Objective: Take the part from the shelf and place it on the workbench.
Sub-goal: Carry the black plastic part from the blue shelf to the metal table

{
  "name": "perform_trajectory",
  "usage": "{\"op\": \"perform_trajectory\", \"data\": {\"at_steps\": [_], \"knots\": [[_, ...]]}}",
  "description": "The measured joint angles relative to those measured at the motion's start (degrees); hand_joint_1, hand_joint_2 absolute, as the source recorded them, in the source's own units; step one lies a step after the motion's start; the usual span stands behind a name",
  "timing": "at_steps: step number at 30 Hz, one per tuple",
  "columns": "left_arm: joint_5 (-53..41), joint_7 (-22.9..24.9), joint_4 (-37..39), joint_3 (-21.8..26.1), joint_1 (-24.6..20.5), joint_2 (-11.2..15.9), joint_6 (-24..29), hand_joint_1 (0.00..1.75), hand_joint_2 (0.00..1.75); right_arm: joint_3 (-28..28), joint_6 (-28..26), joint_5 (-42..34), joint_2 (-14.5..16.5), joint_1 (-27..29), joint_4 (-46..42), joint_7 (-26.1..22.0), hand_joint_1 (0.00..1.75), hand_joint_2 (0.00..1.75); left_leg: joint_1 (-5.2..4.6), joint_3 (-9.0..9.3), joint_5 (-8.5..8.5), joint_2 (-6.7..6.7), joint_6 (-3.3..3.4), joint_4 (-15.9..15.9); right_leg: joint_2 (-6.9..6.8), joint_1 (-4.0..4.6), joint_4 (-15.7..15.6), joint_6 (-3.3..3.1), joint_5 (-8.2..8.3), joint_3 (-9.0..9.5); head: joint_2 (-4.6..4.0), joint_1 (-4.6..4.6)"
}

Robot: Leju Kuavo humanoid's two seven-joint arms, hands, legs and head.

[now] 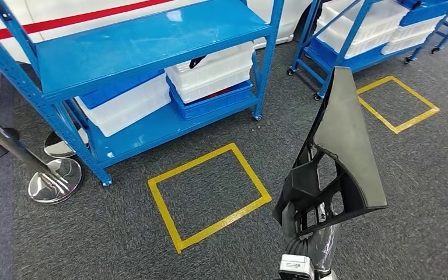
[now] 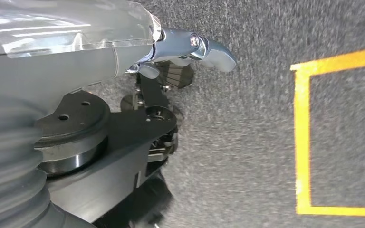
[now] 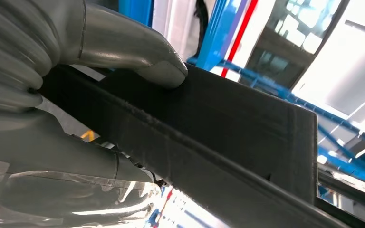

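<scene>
The right hand (image 1: 303,224) grips the part (image 1: 341,151), a dark grey moulded plastic piece with a broad pointed panel and a ribbed, cut-out frame at its lower end, and holds it upright in the near right of the head view, above the grey carpet (image 1: 122,233). In the right wrist view the thumb (image 3: 138,54) presses on the flat black face of the part (image 3: 228,118) while the fingers wrap beneath it, so the hold looks firm. The part is already off the shelf: the blue shelf unit (image 1: 146,41), with its white bins (image 1: 213,73) and blue bins (image 1: 210,105), stands far left, well apart from the hand. The step in hand, I judge, is the carry, and the placing is not yet done. No tabletop is in sight, so the next move calls for turning or walking until the workbench comes into view, keeping the part's tall tip away from the shelf posts. The left hand (image 2: 180,61) hangs low over the carpet near a yellow floor marking (image 2: 304,137); it seems to hold nothing, but whether its fingers are spread or curled I cannot tell, since the wrist cover hides most of them. A second blue rack (image 1: 361,35) at far right is cut off by the frame, and the part's lower end hides much of the right hand.
</scene>
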Motion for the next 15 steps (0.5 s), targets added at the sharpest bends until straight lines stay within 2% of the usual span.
{"op": "perform_trajectory", "data": {"at_steps": [1,2,3,4,5,6,7,8,9,11,12,13,15], "knots": [[-0.01,0.03,0.0,0.01,0.07,0.0,-0.02,0.0,1.75,-0.09,0.01,0.0,0.03,0.04,0.0,0.04,1.75,1.75,-0.1,-0.11,-0.03,0.85,0.08,0.03,-0.54,-0.08,3.9,0.14,-1.66,-1.94,0.01,0.0],[-0.02,0.06,0.0,0.01,0.13,0.01,-0.03,0.0,1.75,-0.19,0.01,-0.01,0.04,0.11,0.0,0.08,1.75,1.75,-0.16,-0.2,-0.05,1.67,0.1,0.07,-0.8,-0.16,6.47,0.26,-2.38,-3.21,0.01,-0.01],[-0.02,0.09,0.0,0.01,0.14,0.01,-0.04,0.0,1.75,-0.3,0.02,-0.02,0.05,0.18,0.0,0.12,1.75,1.75,-0.2,-0.26,-0.06,2.47,0.08,0.12,-0.99,-0.22,7.07,0.34,-2.02,-3.46,0.01,-0.01],[-0.03,0.13,0.0,0.01,0.09,-0.01,-0.04,0.0,1.75,-0.38,0.02,-0.03,0.05,0.22,0.0,0.16,1.75,1.75,-0.21,-0.26,-0.1,3.2,0.03,0.17,-1.3,-0.25,5.14,0.37,-0.56,-2.37,0.01,0.0],[-0.07,0.16,0.0,0.01,0.01,-0.02,-0.05,0.0,1.75,-0.44,0.01,-0.03,0.08,0.24,-0.02,0.2,1.75,1.75,-0.22,-0.2,-0.16,3.85,-0.07,0.22,-2.06,-0.24,1.26,0.3,1.47,-0.17,0.01,0.0],[-0.11,0.18,0.0,0.0,-0.06,-0.04,-0.07,0.0,1.75,-0.46,0.01,-0.04,0.12,0.22,-0.06,0.25,1.75,1.75,-0.31,-0.1,-0.26,4.43,-0.24,0.3,-3.48,-0.1,-3.27,0.15,3.07,2.29,0.01,0.0],[-0.16,0.19,0.0,0.0,-0.1,-0.04,-0.09,0.0,1.75,-0.46,0.01,-0.03,0.19,0.2,-0.11,0.3,1.75,1.75,-0.43,-0.02,-0.38,4.94,-0.48,0.41,-4.59,0.1,-6.92,-0.13,4.22,4.27,0.01,0.0],[-0.22,0.21,0.0,0.0,-0.14,-0.04,-0.11,0.0,1.75,-0.5,0.01,-0.03,0.3,0.22,-0.23,0.36,1.75,1.75,-0.55,0.06,-0.48,5.4,-0.76,0.51,-5.36,0.32,-9.2,-0.45,4.71,5.42,0.01,-0.01],[-0.29,0.23,0.0,0.0,-0.17,-0.04,-0.13,0.0,1.75,-0.56,0.01,-0.02,0.41,0.26,-0.36,0.42,1.75,1.75,-0.64,0.15,-0.55,5.87,-1.06,0.57,-5.53,0.55,-10.01,-0.76,4.69,5.7,0.01,-0.01],[-0.5,0.3,-0.01,0.0,-0.28,-0.06,-0.16,0.0,1.75,-0.81,0.0,0.0,0.64,0.51,-0.7,0.49,1.75,1.75,-0.57,0.23,-0.7,6.62,-1.72,0.64,-4.16,0.61,-10.12,-1.44,5.05,5.48,0.01,-0.01],[-0.57,0.32,-0.01,0.0,-0.34,-0.07,-0.17,0.0,1.75,-0.95,0.0,0.02,0.76,0.63,-0.88,0.51,1.75,1.75,-0.44,0.08,-1.2,5.96,-2.08,1.17,-3.55,0.5,-10.27,-1.82,5.29,5.43,0.01,-0.02],[-0.62,0.34,-0.02,0.0,-0.37,-0.08,-0.19,0.0,1.75,-1.09,0.0,0.03,0.93,0.7,-1.07,0.54,1.75,1.75,-0.32,-0.47,-2.3,4.69,-2.41,2.61,-2.94,0.36,-10.42,-2.2,5.54,5.39,0.01,-0.02],[-0.65,0.34,-0.02,0.0,-0.25,-0.08,-0.2,0.0,1.75,-1.29,0.0,0.1,1.33,0.77,-1.33,0.57,1.75,1.75,-0.1,-3.18,-6.12,1.54,-2.85,9.13,-1.71,0.23,-10.51,-2.72,5.87,5.22,0.01,-0.03]]}}
